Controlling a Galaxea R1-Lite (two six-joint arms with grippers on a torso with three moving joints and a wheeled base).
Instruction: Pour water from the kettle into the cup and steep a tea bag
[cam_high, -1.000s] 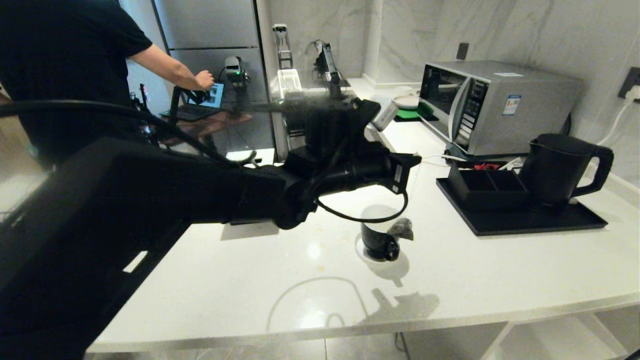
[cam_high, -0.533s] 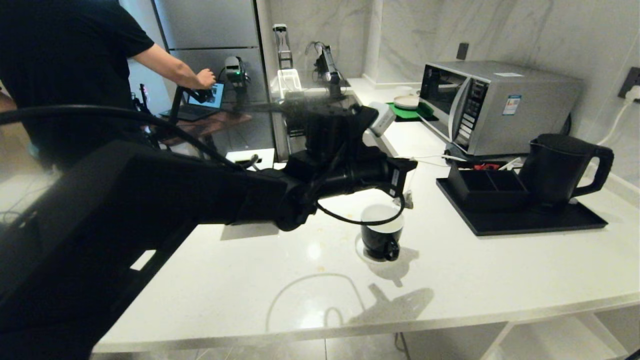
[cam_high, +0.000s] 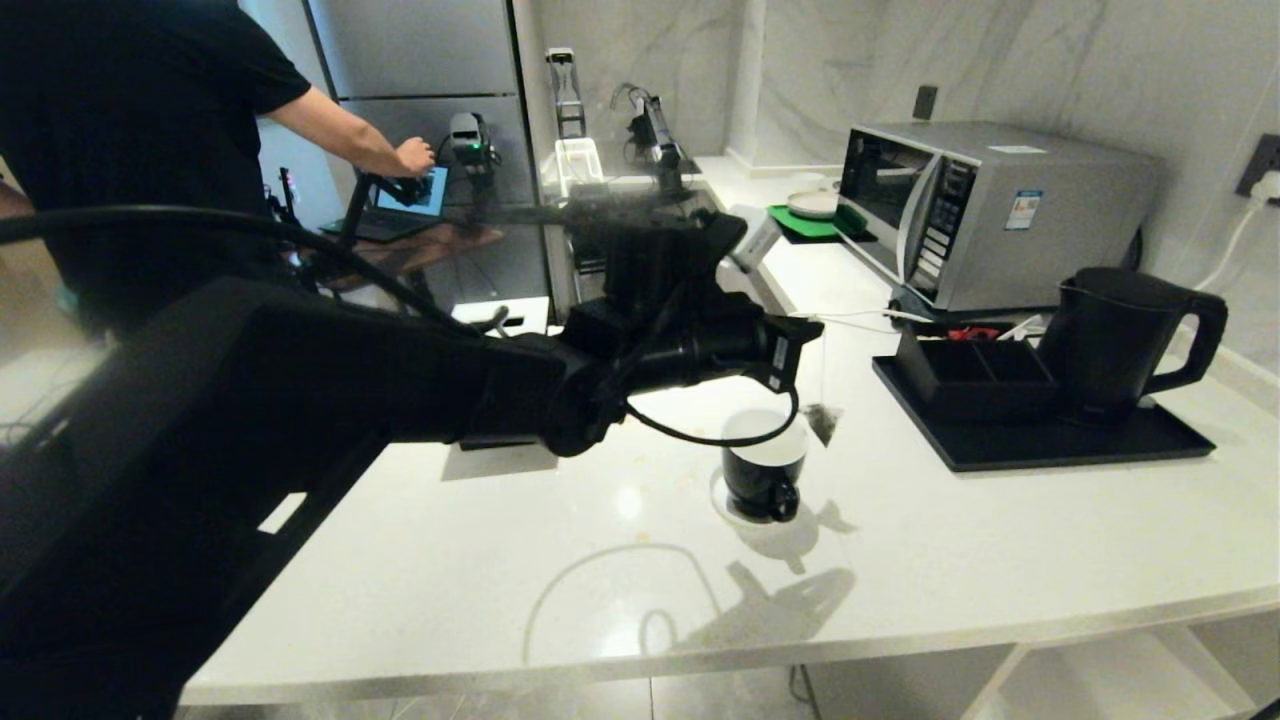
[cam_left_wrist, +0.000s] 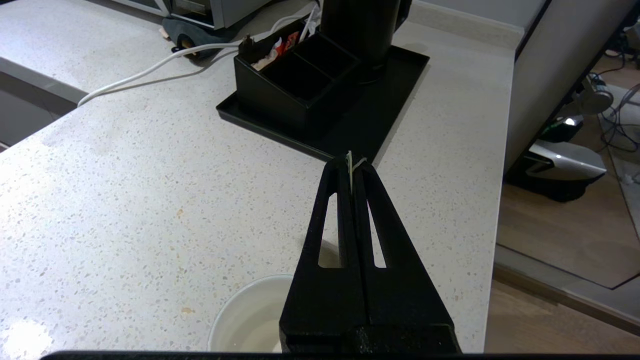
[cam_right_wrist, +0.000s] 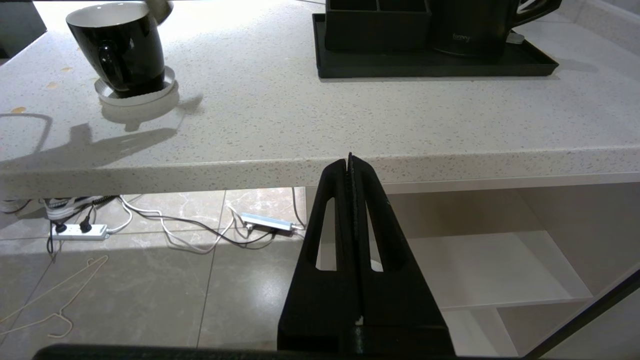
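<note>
At the upper left of the head view a person (cam_high: 120, 120) stands at a laptop (cam_high: 408, 200), away from the work. The left gripper (cam_left_wrist: 352, 162) reaches across the centre of the frame, its fingers pressed together and clamped on the pale string of the tea bag (cam_high: 823, 422); the string end shows between the tips in the left wrist view. The bag hangs free just right of the cup (cam_high: 764, 468), level with its rim and not inside. It looks near weightless and limp, so it should swing with any arm motion; the string is the only sensible hold, and a thin one that could slip. The cup stands on its saucer (cam_high: 722, 500) at centre frame, ceramic and breakable. At the right, the kettle (cam_high: 1125, 335) sits on a black tray (cam_high: 1050, 445), probably heavy if filled; its loop handle is the place to grasp. The right gripper (cam_right_wrist: 350, 162) is held higher than the counter top, fingers together, holding nothing
</note>
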